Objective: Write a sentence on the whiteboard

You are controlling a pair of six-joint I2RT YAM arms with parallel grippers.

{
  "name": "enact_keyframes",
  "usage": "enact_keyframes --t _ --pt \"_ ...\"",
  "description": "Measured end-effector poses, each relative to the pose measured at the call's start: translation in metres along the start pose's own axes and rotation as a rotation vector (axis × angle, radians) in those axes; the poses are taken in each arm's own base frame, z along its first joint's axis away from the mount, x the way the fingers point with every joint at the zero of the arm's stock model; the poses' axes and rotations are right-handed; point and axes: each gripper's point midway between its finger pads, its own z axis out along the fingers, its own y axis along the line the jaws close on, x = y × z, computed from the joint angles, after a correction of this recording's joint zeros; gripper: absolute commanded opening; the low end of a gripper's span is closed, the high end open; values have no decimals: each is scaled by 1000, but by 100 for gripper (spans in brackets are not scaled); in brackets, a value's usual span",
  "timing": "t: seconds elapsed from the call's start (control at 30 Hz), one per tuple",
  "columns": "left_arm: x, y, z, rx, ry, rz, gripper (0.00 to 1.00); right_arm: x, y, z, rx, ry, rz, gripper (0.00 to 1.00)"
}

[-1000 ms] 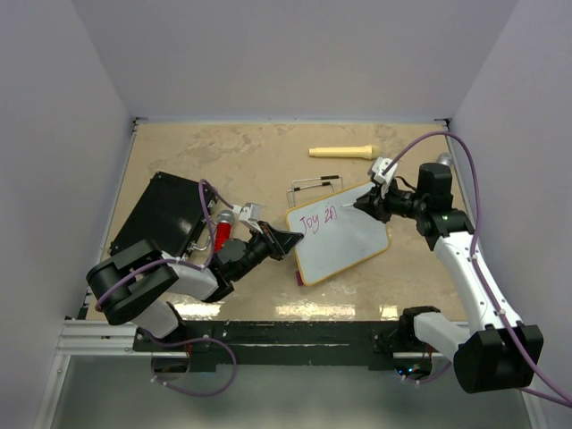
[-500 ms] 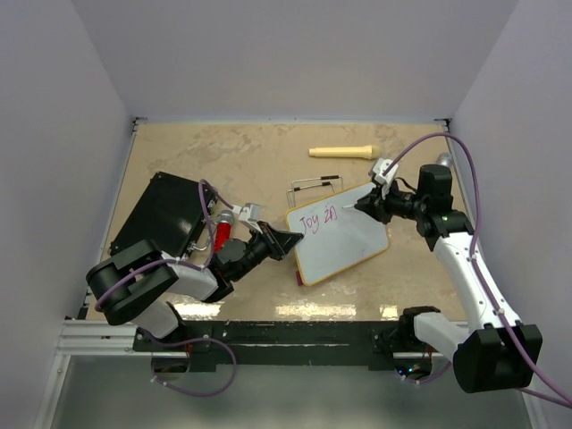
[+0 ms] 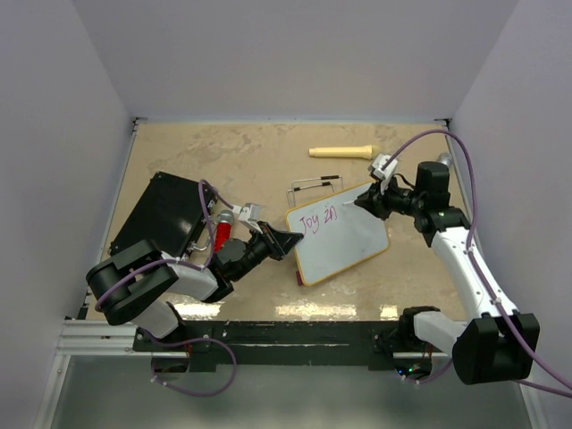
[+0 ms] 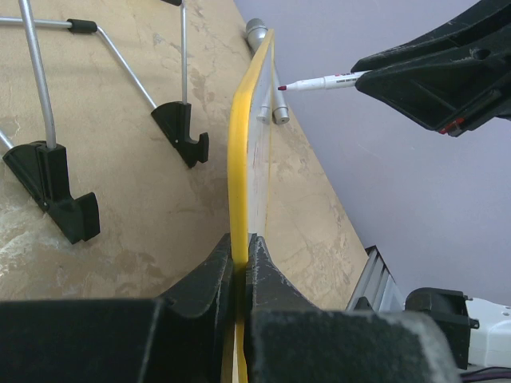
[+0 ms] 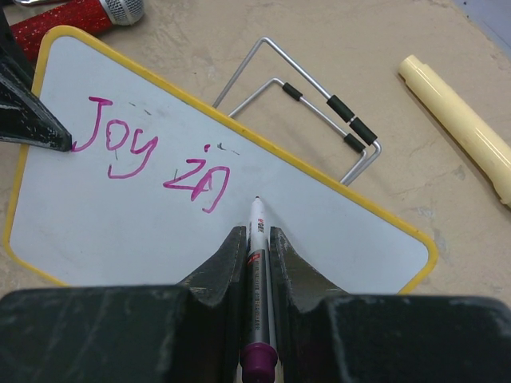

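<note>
- The small rectangular, round-cornered, yellow-rimmed whiteboard [image 3: 344, 243] sits about mid-bench, a little toward the right edge and nearer the front edge than the far one. It is skewed so that its long sides run diagonally.
- The pink-magenta handwritten sentence [image 5: 152, 155] so far reads "Joy in". It sits in one line along the upper part of the board, starting near the board's left-hand end.
- The left gripper [image 4: 241, 249] reaches in from the left-front corner. Its black fingers are pinched tight on the board's yellow rim [image 4: 242, 167], one on each face.
- The right gripper [image 5: 257, 233] comes from the right edge, jaws closed around a slim white marker with a magenta rear end [image 5: 257, 275].
- The marker's tip is just right of the last written letters. The left wrist view shows it very close to the board's face, but whether it touches cannot be told.
- A bent silver wire stand with black sleeves [image 5: 323, 100] lies just beyond the board's far side, partly under it.
- A cream cylindrical stick [image 3: 342, 152] lies near the far edge, right of centre and well apart from the board.
- A flat black rectangular case [image 3: 161, 214] lies toward the left edge.
- A red glittery microphone with a silver mesh head [image 5: 76, 13] lies between the case and the board.
</note>
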Motion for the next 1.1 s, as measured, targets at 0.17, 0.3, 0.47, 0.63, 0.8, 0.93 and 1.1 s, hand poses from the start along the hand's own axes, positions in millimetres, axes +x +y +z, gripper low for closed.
enact_keyframes --t 0.17,0.3,0.47,0.63,0.8,0.93,1.1 --pt "0 0 0 1 1 0 0 4 -3 5 -2 6 17 0" --pt "0 0 0 2 1 0 0 8 -1 8 -13 15 27 0" --pt "0 0 0 0 1 -1 0 9 0 11 -20 17 27 0" --pt "0 0 0 0 1 -2 0 9 -3 11 2 22 37 0" --pt "-1 1 0 -5 -2 -6 0 10 -14 10 67 36 44 0" --pt "-1 1 0 -7 -4 -8 0 11 -22 9 116 46 48 0" --pt "-1 1 0 -7 -4 -7 0 10 -21 8 110 40 44 0"
